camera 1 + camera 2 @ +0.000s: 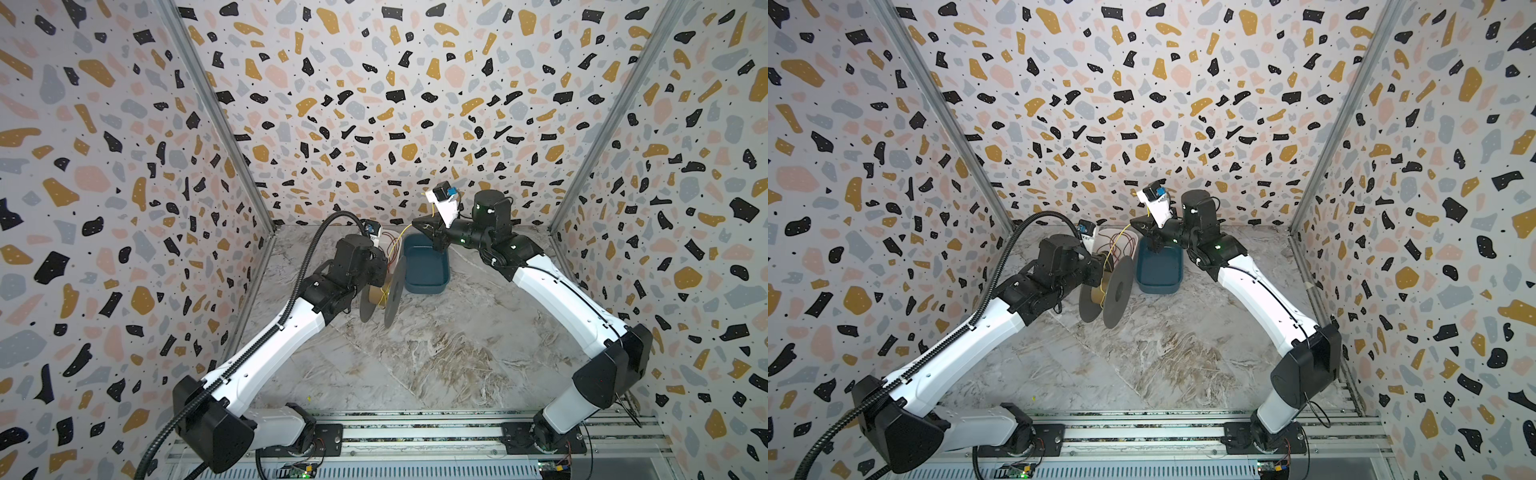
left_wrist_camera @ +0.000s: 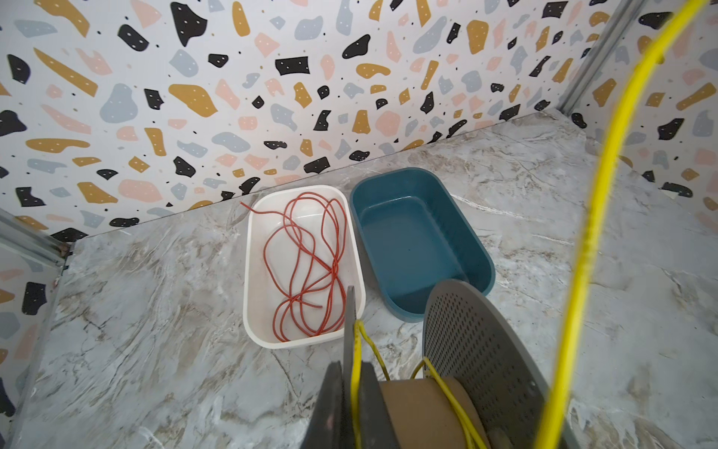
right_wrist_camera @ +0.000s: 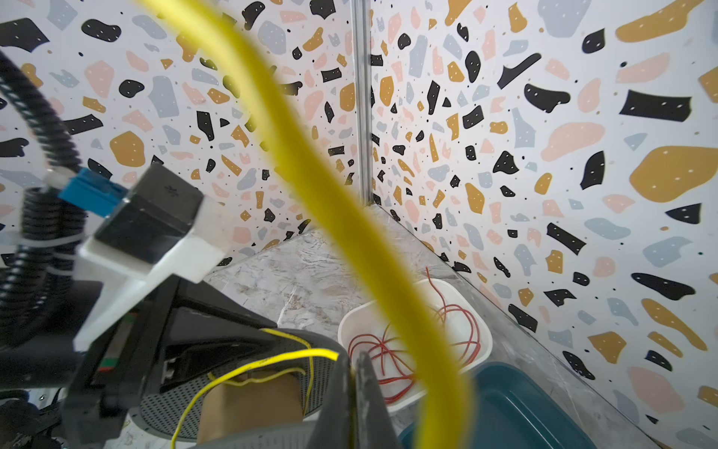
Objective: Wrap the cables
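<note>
White arm links [image 1: 270, 345], black joints [image 1: 216, 419], corrugated black hose [image 1: 158, 438].

The thin yellow cable [image 2: 582, 268] is plain bright yellow, and the thin red cable [image 2: 333, 269] is orange-red. At the far edge of the surface, the rectangular plastic tray [image 2: 258, 307] is plain white and the rectangular plastic bin [image 2: 412, 248] is dark teal. The round plastic spool [image 2: 474, 350] is grey and dotted with small holes, with a brown cardboard core [image 2: 415, 416]. The marble-patterned tabletop [image 1: 415, 357] is grey-white with brown veins. The terrazzo-print walls [image 1: 374, 104] show black, ochre, pink and blue-grey patches on white. The robot arms [image 1: 270, 349] are white with black joints.
</note>
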Robot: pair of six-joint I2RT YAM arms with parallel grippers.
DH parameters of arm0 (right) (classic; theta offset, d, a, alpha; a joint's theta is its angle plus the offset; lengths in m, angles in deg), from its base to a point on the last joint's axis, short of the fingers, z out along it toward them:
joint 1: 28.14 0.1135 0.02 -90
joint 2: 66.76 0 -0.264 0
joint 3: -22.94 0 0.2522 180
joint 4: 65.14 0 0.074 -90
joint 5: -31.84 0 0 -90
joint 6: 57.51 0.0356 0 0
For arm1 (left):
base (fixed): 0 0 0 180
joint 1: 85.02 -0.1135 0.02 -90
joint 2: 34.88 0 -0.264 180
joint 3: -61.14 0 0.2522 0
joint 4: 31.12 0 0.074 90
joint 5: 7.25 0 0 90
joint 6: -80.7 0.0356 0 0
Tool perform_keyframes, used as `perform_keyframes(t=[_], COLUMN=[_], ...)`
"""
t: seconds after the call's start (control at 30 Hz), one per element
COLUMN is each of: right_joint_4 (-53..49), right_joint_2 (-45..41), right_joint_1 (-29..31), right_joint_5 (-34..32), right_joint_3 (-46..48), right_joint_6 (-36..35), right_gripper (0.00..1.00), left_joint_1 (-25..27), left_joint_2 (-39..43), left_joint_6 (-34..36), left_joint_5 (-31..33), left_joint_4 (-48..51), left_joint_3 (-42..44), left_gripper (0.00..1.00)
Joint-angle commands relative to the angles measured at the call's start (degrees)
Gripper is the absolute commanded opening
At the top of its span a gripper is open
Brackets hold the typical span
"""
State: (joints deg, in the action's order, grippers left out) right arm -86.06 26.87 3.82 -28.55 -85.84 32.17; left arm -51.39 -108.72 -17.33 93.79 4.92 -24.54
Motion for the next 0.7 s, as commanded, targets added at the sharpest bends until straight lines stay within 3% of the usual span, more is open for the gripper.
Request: perform_keyframes(t=[0.0, 0.2, 0.4, 0.67], right_joint_4=[3.08, 5.18, 9.34, 14.72], right_joint_2=[0.59, 4.12, 8.04, 10.44], right_joint_1=[-1.68, -4.13, -6.17, -6.39], right_joint_5=[2.04, 5.89, 10.95, 12.88], right_joint_3=[-2.62, -2.33, 0.42, 4.93], right_joint_6=[1.01, 2.61, 5.06, 7.31], right_gripper=[0.00, 0.00, 0.00, 0.00], left_joint_1=[0.65, 0.75, 0.75, 0.74], left_joint_2=[2.24, 4.79, 6.19, 7.97], left_joint_6=[1.63, 2.89, 2.67, 2.25], left_joint_5=[-3.01, -5.91, -12.71, -16.49], left_joint_4=[-2.12, -2.01, -1.86, -1.86], left_joint_3=[-0.85, -0.50, -1.12, -1.90], left_gripper=[0.00, 0.00, 0.00, 0.00])
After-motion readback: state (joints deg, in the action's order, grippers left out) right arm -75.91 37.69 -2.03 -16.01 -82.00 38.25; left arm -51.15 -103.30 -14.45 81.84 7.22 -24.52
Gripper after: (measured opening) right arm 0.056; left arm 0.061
